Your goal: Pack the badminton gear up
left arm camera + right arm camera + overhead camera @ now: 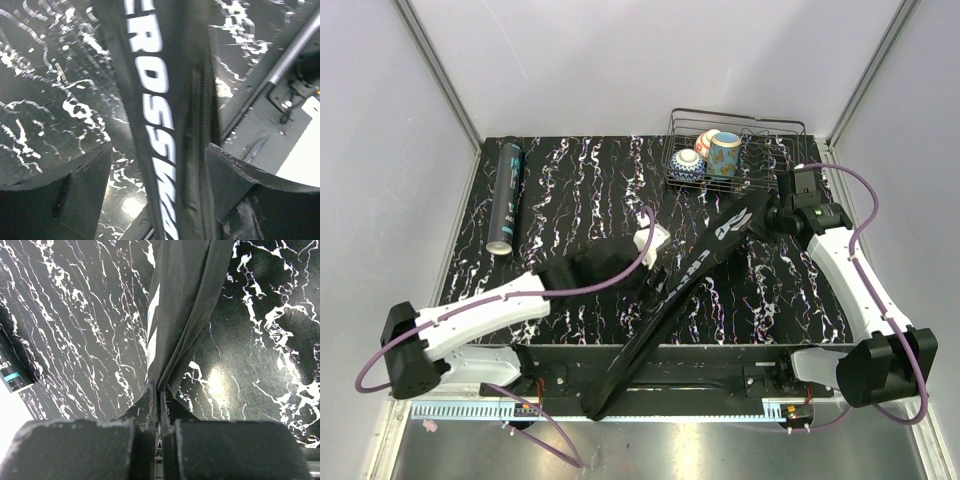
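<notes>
The bag [695, 262] lies slantwise on the worktop [580, 190], near end overhanging the edge. The left gripper [159, 152] straddles its middle, wide apart; it should probably close on one flap only. Farther off, the right gripper [160, 390] pinches the far end, best held taut.

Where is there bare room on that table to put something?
Free: the far middle, between the tube and the basket; the near right, between the bag and the right arm. Crowded: the centre, where the left gripper straddles the bag, and beside the basket, where the right gripper pinches the bag.
</notes>
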Robot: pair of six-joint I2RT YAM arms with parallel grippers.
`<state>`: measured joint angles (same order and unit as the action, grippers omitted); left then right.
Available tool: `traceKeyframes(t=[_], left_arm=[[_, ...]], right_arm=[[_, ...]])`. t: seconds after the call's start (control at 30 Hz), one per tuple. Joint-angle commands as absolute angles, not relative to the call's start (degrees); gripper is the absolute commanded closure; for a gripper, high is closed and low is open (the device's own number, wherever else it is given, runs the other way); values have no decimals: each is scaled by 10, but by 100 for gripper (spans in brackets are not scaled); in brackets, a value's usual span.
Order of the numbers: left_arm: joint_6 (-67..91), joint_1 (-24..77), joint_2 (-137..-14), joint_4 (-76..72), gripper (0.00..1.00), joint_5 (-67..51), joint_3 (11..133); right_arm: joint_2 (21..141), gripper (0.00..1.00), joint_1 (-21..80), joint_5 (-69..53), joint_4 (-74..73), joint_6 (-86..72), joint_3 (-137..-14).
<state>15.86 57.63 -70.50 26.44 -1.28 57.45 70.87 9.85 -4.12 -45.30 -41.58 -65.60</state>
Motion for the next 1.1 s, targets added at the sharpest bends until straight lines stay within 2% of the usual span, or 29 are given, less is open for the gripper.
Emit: traceKeyframes(t=[0.0, 0.03, 0.1, 0.13, 0.43, 0.5, 0.6, 0.63, 0.7, 0.73, 0.8, 0.87, 0.9, 0.93, 1.0, 1.07], left_arm=[[135, 651, -643, 180, 21, 89, 551], [130, 680, -642, 168, 18, 128, 548], [109, 715, -657, 162, 4, 148, 555], [100, 724, -668, 166, 1, 168, 568], [105, 776, -832, 256, 1, 303, 665], [106, 775, -856, 261, 4, 308, 674], [105, 775, -867, 256, 23, 297, 677], [108, 775, -868, 256, 41, 298, 676], [111, 765, -860, 249, 57, 266, 670], [114, 759, -854, 244, 74, 245, 666], [122, 738, -838, 232, 93, 185, 650], [128, 724, -818, 221, 100, 138, 636], [132, 708, -810, 207, 100, 81, 622], [144, 697, -802, 197, 100, 49, 613], [157, 664, -774, 163, 100, -47, 582], [175, 643, -754, 149, 100, -90, 563]], right_arm=[[714, 100, 96, -27, -422, -425, -700], [714, 100, 97, -29, -422, -425, -702], [712, 100, 98, -31, -423, -425, -703], [711, 100, 97, -32, -422, -425, -705], [704, 100, 98, -40, -424, -425, -706], [704, 100, 98, -41, -425, -426, -706], [705, 100, 97, -47, -423, -419, -707], [702, 100, 98, -49, -422, -415, -707], [701, 100, 97, -60, -415, -396, -701], [699, 99, 97, -63, -412, -388, -699], [693, 93, 97, -82, -397, -361, -689], [693, 83, 97, -101, -385, -335, -686], [693, 69, 97, -123, -384, -307, -685], [693, 62, 97, -138, -384, -291, -686], [686, 51, 97, -176, -388, -253, -682], [670, 42, 97, -199, -385, -238, -676]])
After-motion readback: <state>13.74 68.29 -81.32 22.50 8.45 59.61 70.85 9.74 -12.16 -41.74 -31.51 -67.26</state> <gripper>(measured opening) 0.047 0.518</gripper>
